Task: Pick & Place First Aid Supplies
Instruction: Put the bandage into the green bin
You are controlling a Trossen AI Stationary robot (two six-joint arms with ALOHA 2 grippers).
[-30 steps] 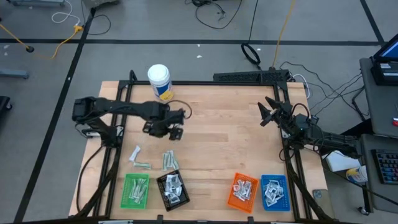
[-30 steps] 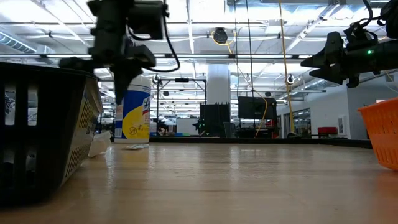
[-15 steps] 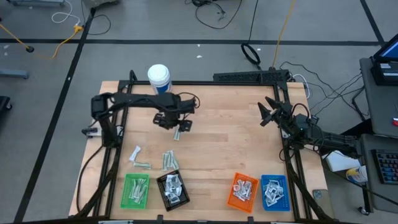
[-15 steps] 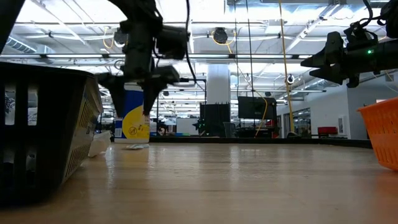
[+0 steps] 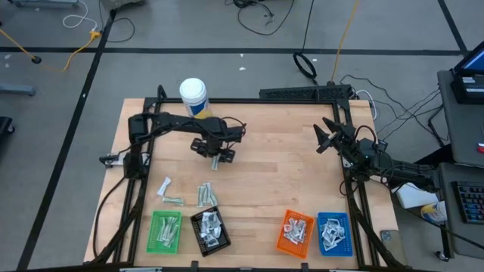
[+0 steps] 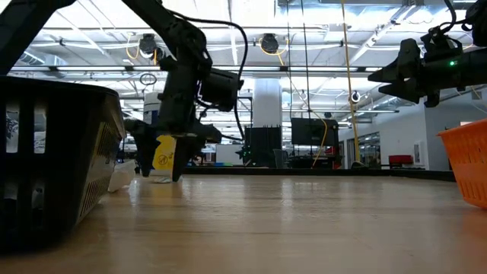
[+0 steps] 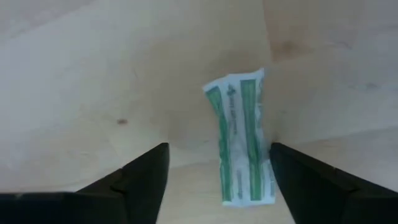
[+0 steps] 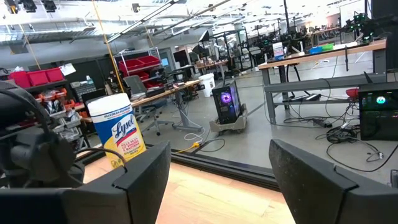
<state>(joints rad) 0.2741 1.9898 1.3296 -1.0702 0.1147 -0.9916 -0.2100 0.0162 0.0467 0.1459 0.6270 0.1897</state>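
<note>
Along the table's [image 5: 272,181] near edge four trays are counted — green [image 5: 165,231] and black [image 5: 209,230] toward the near left corner, orange [image 5: 295,231] and blue [image 5: 333,232] toward the near right. All four are seen to hold packets already, so much of the sorting is judged done; exact counts inside them cannot be made out.

Just behind the green and black trays, loose supplies are left on the bare wood: a small cluster of strips [image 5: 205,195] and two or three pale packets [image 5: 169,192] beside it. These are judged still to be placed.

Farther back, toward the middle of the table's left half, one more strip [image 7: 242,138] with green print is found lying flat. The left gripper [image 5: 215,152] is lowered over it, its jaws spread apart with the strip between them but nearer one jaw — nothing is gripped yet. A pick of this strip is judged to be the step in hand.

The right gripper [image 5: 324,138] is held near the right edge, raised, its jaws spread and empty.

At the far edge one white bottle [image 5: 193,98] is stood, apart from the task.
</note>
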